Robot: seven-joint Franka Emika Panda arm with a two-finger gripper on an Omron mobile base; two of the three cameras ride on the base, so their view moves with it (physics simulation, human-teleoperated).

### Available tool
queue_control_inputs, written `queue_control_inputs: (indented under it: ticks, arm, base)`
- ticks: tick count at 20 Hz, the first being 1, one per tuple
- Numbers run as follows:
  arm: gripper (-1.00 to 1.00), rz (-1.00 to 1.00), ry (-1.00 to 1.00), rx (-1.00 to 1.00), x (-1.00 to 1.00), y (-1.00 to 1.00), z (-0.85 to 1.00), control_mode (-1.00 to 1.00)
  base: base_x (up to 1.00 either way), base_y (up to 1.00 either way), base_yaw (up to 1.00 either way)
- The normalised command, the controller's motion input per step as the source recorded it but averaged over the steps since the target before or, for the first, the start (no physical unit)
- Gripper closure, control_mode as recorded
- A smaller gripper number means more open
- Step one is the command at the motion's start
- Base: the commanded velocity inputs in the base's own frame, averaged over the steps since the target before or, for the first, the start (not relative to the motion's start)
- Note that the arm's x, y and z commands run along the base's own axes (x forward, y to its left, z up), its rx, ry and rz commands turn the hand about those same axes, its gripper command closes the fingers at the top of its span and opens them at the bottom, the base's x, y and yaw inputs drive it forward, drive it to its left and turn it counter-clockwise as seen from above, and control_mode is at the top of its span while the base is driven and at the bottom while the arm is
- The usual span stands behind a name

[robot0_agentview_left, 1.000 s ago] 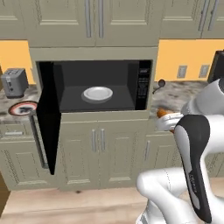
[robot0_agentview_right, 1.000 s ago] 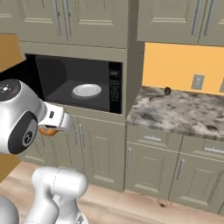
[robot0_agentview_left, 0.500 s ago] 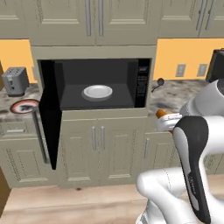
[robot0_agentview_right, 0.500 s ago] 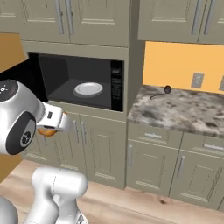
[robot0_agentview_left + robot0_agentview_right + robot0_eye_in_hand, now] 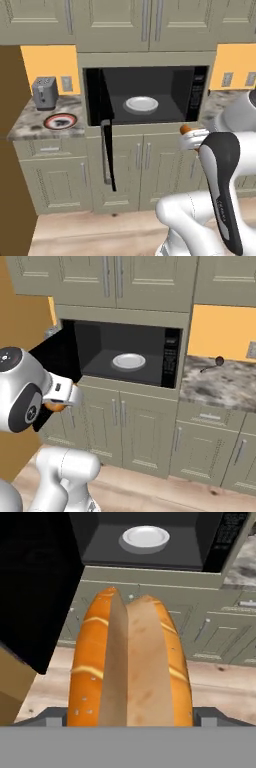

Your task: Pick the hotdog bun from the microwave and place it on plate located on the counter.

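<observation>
The hotdog bun (image 5: pixel 131 667), orange-brown and split along its top, lies lengthwise in my gripper (image 5: pixel 129 714), which is shut on it. In the left base view the gripper (image 5: pixel 194 139) hangs in front of the cabinets below the microwave's right end, with an end of the bun (image 5: pixel 185 129) showing. In the right base view the bun (image 5: pixel 54 405) peeks out under the hand (image 5: pixel 64 396). The black microwave (image 5: pixel 150 95) stands open, its door (image 5: pixel 106 150) swung out to the left. The red-rimmed plate (image 5: pixel 60 121) rests on the counter (image 5: pixel 30 130) left of the microwave.
A plain white plate (image 5: pixel 141 104) sits inside the microwave. A grey toaster (image 5: pixel 45 92) stands behind the red-rimmed plate. A tall brown panel (image 5: pixel 15 150) bounds the counter's left side. Another counter stretch (image 5: pixel 220 383) with a dark utensil (image 5: pixel 216 361) lies right of the microwave.
The whole picture has shifted right in both base views, so the base has driven left. The arm keeps its pose, still holding the bun.
</observation>
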Motion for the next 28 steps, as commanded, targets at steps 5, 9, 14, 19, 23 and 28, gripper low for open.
queue_control_inputs:
  ticks: [5, 9, 14, 19, 23, 28]
  arm:
    - [1.0, 0.0, 0.0, 0.0, 0.0, 0.0, 0.0, 1.0]
    - [1.0, 0.0, 0.0, 0.0, 0.0, 0.0, 0.0, 1.0]
    - [1.0, 0.0, 0.0, 0.0, 0.0, 0.0, 0.0, 1.0]
    - [1.0, 0.0, 0.0, 0.0, 0.0, 0.0, 0.0, 1.0]
    - [1.0, 0.0, 0.0, 0.0, 0.0, 0.0, 0.0, 1.0]
    - [1.0, 0.0, 0.0, 0.0, 0.0, 0.0, 0.0, 1.0]
  base:
    - [-0.01, 0.75, -0.05]
    - [0.0, 0.61, -0.06]
    - [0.0, 0.52, -0.04]
    - [0.0, 0.43, -0.03]
    - [0.0, 0.56, -0.03]
    - [0.0, 0.62, -0.02]
